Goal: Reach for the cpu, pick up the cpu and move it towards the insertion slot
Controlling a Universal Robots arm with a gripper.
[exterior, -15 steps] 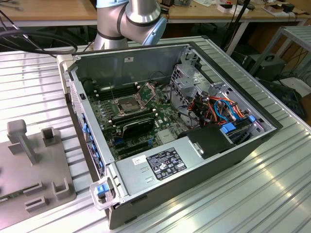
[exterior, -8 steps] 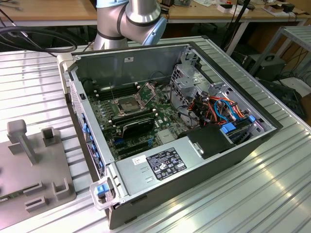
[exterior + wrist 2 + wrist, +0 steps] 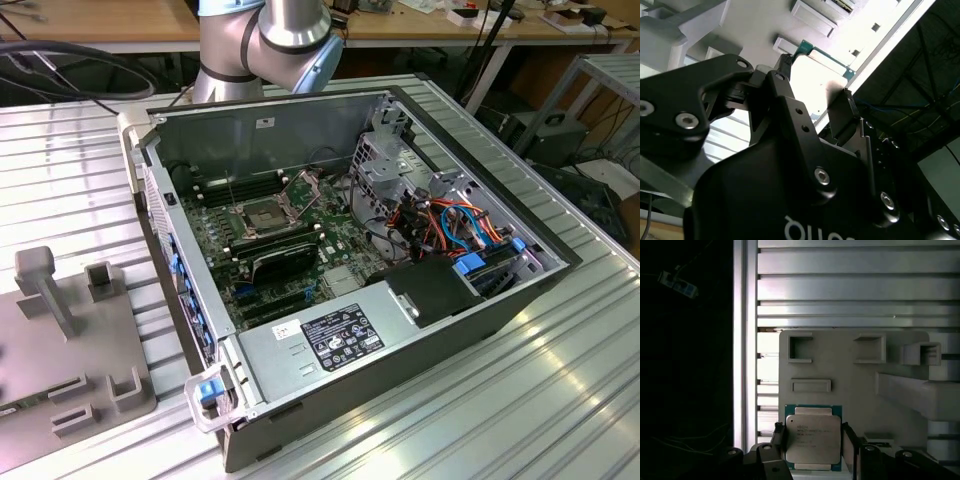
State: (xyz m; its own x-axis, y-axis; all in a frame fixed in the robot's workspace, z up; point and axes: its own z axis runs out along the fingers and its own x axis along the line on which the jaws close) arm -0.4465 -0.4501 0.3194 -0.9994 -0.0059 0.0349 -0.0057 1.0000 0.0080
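Sitting over the grey fixture plate [image 3: 840, 365], the cpu [image 3: 813, 440] is flanked by the gripper [image 3: 813, 437]; its fingers [image 3: 847, 440] are narrowed against two opposite cpu edges; the insertion slot [image 3: 262, 215] lies inside the open computer case [image 3: 270, 125], to the exterior view's right of the plate.

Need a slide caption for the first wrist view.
Wrist close-up: gripper straddling the cpu over the grey fixture plate, ribbed aluminium table behind.

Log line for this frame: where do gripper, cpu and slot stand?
gripper: astride cpu | cpu: at grey fixture | slot: no cpu in it, bracket raised
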